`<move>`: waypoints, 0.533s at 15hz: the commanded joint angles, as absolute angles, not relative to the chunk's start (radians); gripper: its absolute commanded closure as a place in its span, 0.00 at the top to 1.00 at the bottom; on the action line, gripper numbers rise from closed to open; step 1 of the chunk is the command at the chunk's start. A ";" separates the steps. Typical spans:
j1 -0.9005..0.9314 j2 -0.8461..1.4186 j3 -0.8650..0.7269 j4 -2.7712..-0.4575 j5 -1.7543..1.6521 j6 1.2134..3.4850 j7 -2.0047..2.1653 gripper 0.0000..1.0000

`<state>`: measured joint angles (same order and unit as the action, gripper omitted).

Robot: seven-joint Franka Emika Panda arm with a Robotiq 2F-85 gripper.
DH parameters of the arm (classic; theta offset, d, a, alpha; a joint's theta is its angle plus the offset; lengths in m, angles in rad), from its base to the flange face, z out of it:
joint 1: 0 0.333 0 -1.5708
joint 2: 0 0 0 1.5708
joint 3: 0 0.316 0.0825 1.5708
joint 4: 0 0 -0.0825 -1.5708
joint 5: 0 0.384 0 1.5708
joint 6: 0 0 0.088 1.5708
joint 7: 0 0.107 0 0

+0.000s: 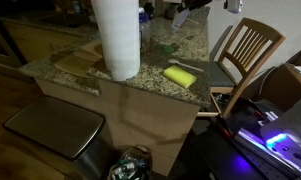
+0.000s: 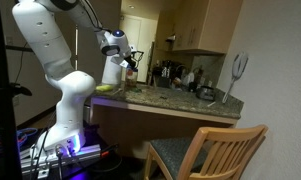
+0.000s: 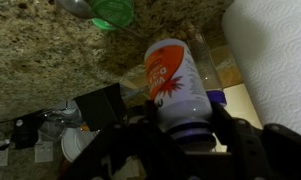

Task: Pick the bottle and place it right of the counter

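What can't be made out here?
- Counter: far end cut off by the top edge.

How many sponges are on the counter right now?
1: the yellow sponge lies near the counter edge, beside the paper roll. The roll may hide others.
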<state>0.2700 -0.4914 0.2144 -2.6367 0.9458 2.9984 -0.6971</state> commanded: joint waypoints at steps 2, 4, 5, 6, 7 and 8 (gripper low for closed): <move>0.224 -0.507 0.210 -2.632 0.897 2.978 -0.694 0.31; 0.120 -0.554 0.177 -2.596 0.823 2.947 -0.656 0.31; 0.098 -0.472 0.210 -2.529 0.822 3.037 -0.602 0.31; 0.044 -0.477 0.206 -2.490 0.796 3.020 -0.563 0.31; -0.027 -0.453 0.225 -2.440 0.762 3.009 -0.503 0.31; 0.001 -0.425 0.166 -2.412 0.640 3.029 -0.373 0.31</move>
